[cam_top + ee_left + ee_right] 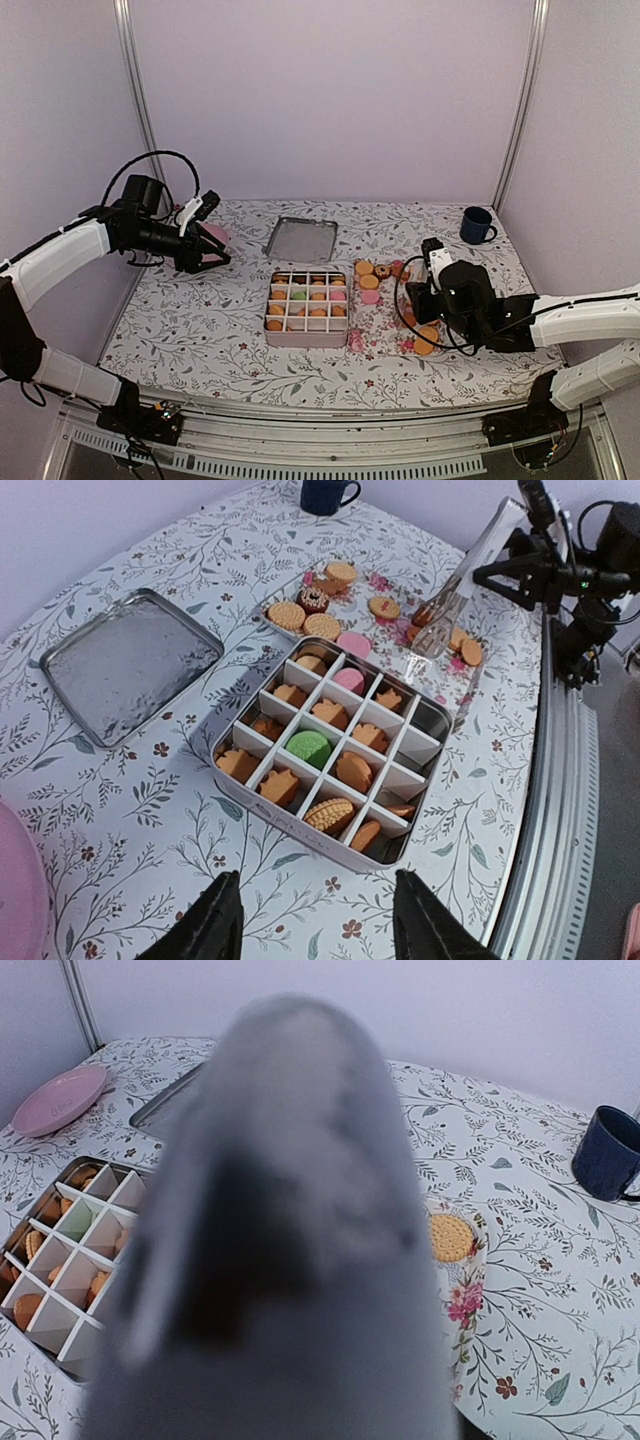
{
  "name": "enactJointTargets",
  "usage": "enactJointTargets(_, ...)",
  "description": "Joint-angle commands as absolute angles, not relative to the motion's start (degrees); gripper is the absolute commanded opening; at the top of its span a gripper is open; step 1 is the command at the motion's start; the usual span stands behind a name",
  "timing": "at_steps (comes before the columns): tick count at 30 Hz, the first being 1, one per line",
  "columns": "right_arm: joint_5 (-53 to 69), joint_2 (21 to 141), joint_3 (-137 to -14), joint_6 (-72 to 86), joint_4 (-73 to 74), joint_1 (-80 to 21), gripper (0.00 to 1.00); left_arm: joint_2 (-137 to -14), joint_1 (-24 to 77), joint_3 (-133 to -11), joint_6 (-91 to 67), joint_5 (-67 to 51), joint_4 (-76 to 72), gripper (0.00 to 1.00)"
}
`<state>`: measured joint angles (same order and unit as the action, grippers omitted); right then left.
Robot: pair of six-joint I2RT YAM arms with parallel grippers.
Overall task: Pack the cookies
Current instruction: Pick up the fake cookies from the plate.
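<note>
Cookies (308,748) fill most cells of the divided tin (269,334) in the middle of the table; most are golden-orange, one is green and one pink. More cookies (368,275) lie loose on a floral tray (470,695) to the tin's right. My right gripper (418,298) is shut on clear tongs (445,615), whose tips hang over the tray's cookies. In the right wrist view the tongs (290,1260) are a grey blur hiding the jaws. My left gripper (318,930) is open and empty, hovering left of the tin near its front edge.
The tin's metal lid (300,238) lies behind the tin. A pink plate (215,235) sits at the far left beside my left gripper (205,258). A dark blue mug (477,225) stands at the back right. Walls enclose the table on three sides.
</note>
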<state>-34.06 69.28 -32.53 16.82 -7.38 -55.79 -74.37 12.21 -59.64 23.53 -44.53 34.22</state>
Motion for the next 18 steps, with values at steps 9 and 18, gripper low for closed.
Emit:
enactJointTargets(9, -32.9, 68.6, -33.3, 18.0, -5.5, -55.4, 0.3, -75.0, 11.8, -61.1, 23.2, -45.5, 34.5, 0.51)
enactJointTargets(18, -35.1, 69.5, -42.4, 12.3, -4.3, -59.2, 0.24, -74.9, 11.9, -61.0, 23.3, -44.8, 34.5, 0.51)
